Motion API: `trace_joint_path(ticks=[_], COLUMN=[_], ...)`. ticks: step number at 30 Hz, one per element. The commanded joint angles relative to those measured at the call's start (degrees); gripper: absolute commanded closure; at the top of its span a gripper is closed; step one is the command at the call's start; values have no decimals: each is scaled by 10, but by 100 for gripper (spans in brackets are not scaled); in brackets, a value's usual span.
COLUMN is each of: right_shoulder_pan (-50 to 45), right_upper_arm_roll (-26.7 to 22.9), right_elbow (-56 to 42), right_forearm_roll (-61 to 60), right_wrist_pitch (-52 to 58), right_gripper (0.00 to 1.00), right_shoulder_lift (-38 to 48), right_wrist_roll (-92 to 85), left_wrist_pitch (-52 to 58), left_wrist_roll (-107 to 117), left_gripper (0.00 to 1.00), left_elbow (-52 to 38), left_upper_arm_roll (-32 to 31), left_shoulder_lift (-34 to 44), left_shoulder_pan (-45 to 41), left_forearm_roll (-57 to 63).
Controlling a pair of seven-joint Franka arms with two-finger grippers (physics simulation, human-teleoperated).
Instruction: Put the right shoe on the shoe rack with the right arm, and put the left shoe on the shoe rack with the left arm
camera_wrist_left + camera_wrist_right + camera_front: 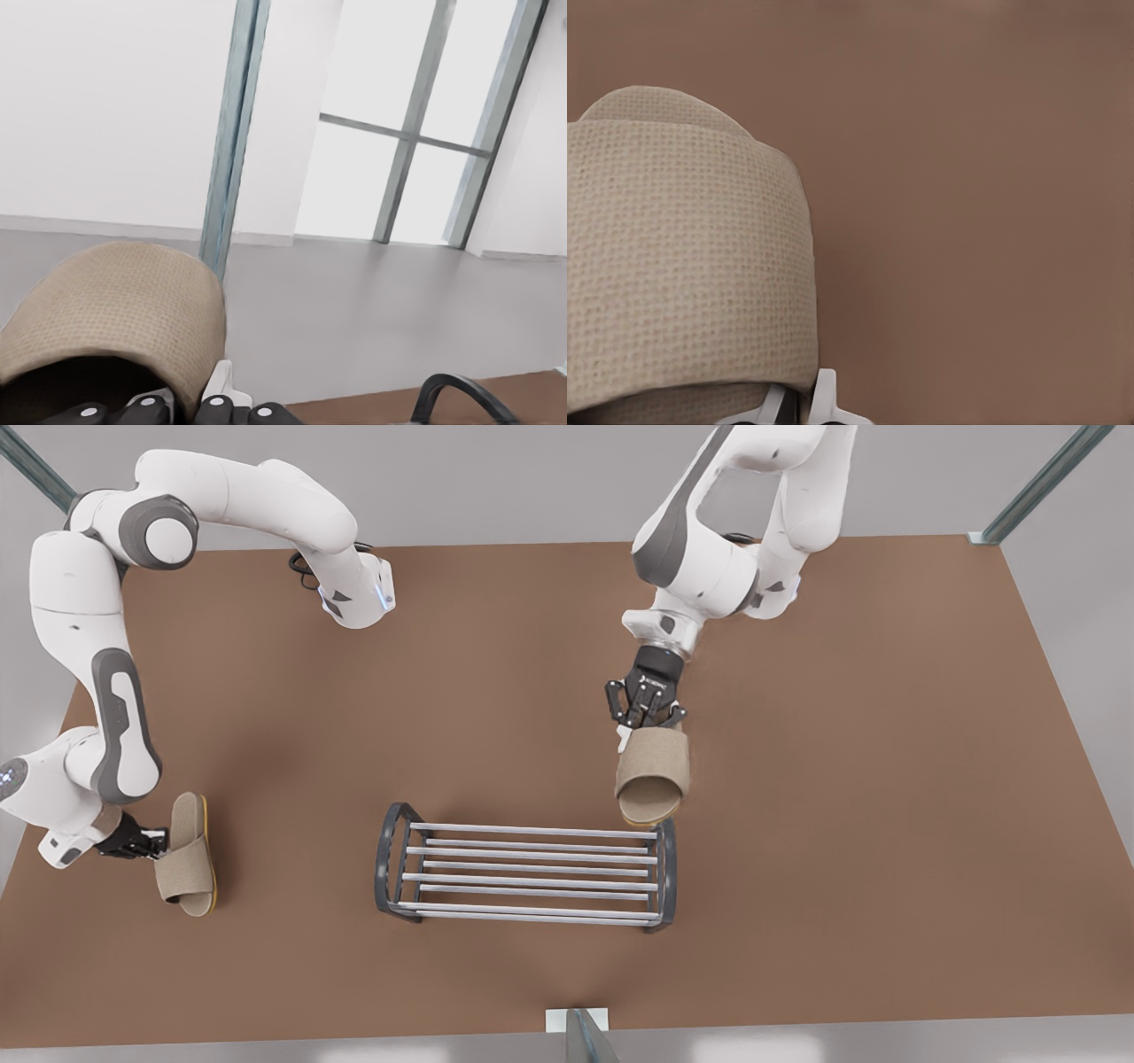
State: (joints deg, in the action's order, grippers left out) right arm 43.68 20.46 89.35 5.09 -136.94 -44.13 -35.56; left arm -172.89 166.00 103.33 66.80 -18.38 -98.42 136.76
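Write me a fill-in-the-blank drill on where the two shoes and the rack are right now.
1. The shoe rack currently holds ____ shoes.
2. The right end effector is shut on the right shoe, near the rack's end on the front view's ____ side.
3. The left end effector is shut on the left shoe, apart from the rack on the front view's ____ side.
4. The table is ____ in colour.

Missing words: no; right; left; brown
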Motion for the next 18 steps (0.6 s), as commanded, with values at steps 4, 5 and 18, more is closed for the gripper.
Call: trace_joint_path(ticks=[4, 5, 18], right_shoulder_pan=[5, 4, -88], right_upper_arm_roll=[65, 82, 240], right_elbow=[-70, -70, -153], right_forearm_roll=[4, 4, 10], right_wrist_pitch=[172, 202, 376], right_gripper=[79, 79, 79], right_shoulder_lift=[20, 37, 99], right_wrist_roll=[74, 119, 477], left_wrist_pitch=[-27, -26, 51], left_wrist_roll=[504, 501, 507], left_gripper=[79, 79, 79], left_elbow=[-98, -116, -165], left_upper_arm_roll=[-111, -134, -221], left_shoulder_lift=[-171, -186, -279], left_shoulder_pan=[129, 155, 264], left_forearm_roll=[-164, -168, -187])
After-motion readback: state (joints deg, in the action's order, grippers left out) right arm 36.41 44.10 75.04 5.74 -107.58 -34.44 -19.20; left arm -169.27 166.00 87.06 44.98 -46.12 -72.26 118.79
